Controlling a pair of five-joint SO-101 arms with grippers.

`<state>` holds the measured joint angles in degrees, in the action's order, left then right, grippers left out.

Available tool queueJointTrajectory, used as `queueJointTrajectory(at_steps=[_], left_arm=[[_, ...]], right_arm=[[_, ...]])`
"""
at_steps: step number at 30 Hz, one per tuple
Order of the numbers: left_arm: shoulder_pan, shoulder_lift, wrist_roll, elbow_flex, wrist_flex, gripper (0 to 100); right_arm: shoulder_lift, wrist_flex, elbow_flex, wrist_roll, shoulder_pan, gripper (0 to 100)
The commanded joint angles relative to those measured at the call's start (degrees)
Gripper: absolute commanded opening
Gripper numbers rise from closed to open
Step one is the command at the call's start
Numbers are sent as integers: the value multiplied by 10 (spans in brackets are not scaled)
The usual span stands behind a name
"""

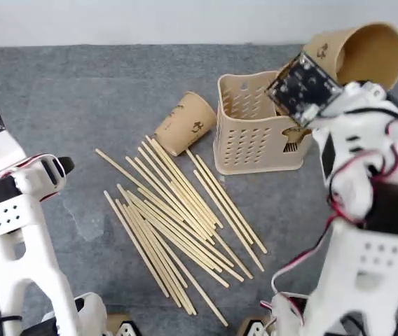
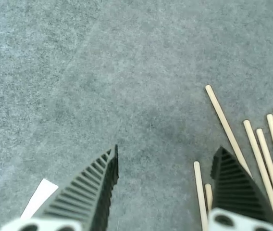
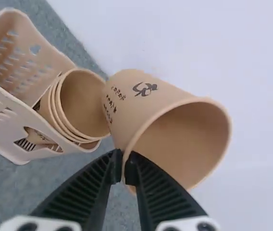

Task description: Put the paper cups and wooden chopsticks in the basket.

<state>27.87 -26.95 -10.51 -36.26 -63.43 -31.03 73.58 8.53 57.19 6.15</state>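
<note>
While the right gripper point(image 3: 123, 161) is clamped on the rim of a paper cup point(image 3: 165, 125), with the cup tilted just ahead of the jaws and above the basket point(image 3: 11, 91), the step in hand appears to be nesting it into the stack of cups point(image 3: 79, 113) leaning in the basket corner nearest the tool. Turn the wrist so the cup's base leads, align it with the stack's open mouth, lower it, and release only once it is seated; the thin rim may buckle under side load. The left gripper point(image 2: 167, 149) hangs partly open over the mat point(image 2: 79, 72), with the chopsticks point(image 2: 266, 154) just beside one finger. A second cup point(image 1: 185, 122) lies on its side beside the basket. From above, a circuit board point(image 1: 304, 87) covers the right jaws and most of the stack. The stack's count and the basket floor cannot be made out.
</note>
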Motion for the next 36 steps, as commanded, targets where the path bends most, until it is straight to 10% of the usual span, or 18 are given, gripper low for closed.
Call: queueJointTrajectory(at_steps=[1,27,36], left_arm=[[0,-17,1,7,11,294],[0,-17,1,5,11,294],[0,-18,1,23,11,294]], right_arm=[[28,-13,26,21,7,9],[8,29,26,41,-22,95],[-96,207,24,-134,-26,90]])
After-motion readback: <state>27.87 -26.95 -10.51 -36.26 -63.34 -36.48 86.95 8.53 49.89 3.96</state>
